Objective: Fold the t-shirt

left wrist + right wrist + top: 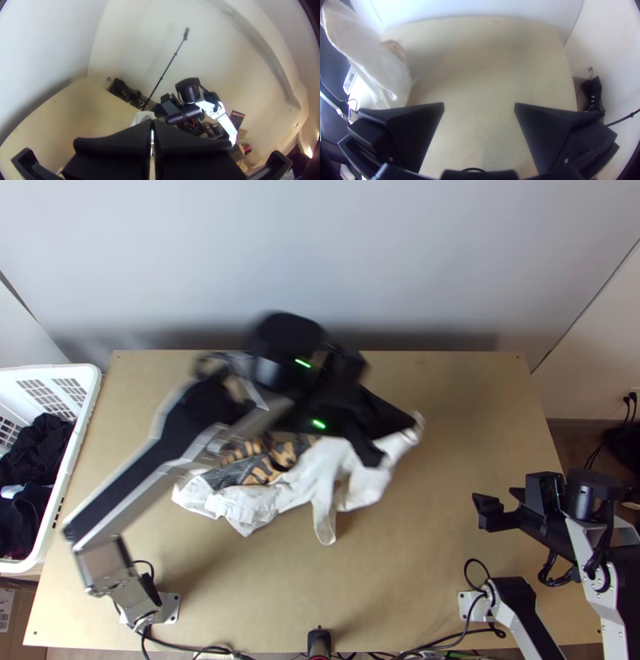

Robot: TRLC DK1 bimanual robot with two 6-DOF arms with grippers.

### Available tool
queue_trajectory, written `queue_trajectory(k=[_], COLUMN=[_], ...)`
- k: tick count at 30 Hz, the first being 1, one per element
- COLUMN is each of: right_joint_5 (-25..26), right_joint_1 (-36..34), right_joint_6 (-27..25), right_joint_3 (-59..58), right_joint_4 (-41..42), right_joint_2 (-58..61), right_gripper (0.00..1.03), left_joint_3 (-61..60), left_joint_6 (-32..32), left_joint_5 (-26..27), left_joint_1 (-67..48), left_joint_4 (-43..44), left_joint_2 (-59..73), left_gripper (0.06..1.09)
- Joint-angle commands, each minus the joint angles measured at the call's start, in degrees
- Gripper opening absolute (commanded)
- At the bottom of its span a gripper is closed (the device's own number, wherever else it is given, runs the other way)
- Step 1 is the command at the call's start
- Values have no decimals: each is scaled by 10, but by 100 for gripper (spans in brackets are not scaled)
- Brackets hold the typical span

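Have bunched t-shirt (pixel 298 490) pinched in left gripper (pixel 152 122) over middle of table (pixel 448 556), trailing toward left edge, and see right gripper (pixel 479 107) spread wide near right edge, probably needing leftward reach.

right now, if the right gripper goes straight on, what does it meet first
Probably the bare tabletop, seen past the open right gripper; the shirt is off to one side. The depth is unclear.

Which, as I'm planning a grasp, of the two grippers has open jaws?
The right gripper: jaws wide apart, unlike the left gripper, whose jaws are closed.
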Motion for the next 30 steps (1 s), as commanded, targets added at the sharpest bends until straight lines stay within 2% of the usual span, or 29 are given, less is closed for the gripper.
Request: queue_trajectory(k=[1,2,4,5,11,18,19,24,30], right_joint_5=[-3,-4,-3,-3,-3,-4,-4,-4,-3], right_joint_1=[27,33,46,50,70,104,111,141,206], right_joint_6=[0,-1,-3,-5,-3,6,4,7,-19], right_joint_3=[8,9,9,8,0,23,30,56,74], right_joint_4=[16,18,24,27,66,121,127,142,155], right_joint_2=[11,11,11,11,35,81,88,148,168], right_gripper=[98,98,98,98,98,98,98,98,98], left_joint_3=[16,23,27,27,-1,-96,-117,-227,-365], left_joint_6=[8,8,12,15,50,58,60,61,67], left_joint_5=[-5,-5,-6,-7,-43,-48,-48,-47,-48], left_joint_1=[-60,-60,-56,-50,23,164,188,307,391], left_joint_4=[19,19,17,11,-45,-77,-81,-87,-88], left_joint_2=[75,81,80,74,5,-113,-133,-232,-345], left_gripper=[19,29,59,68,97,100,103,103,103])
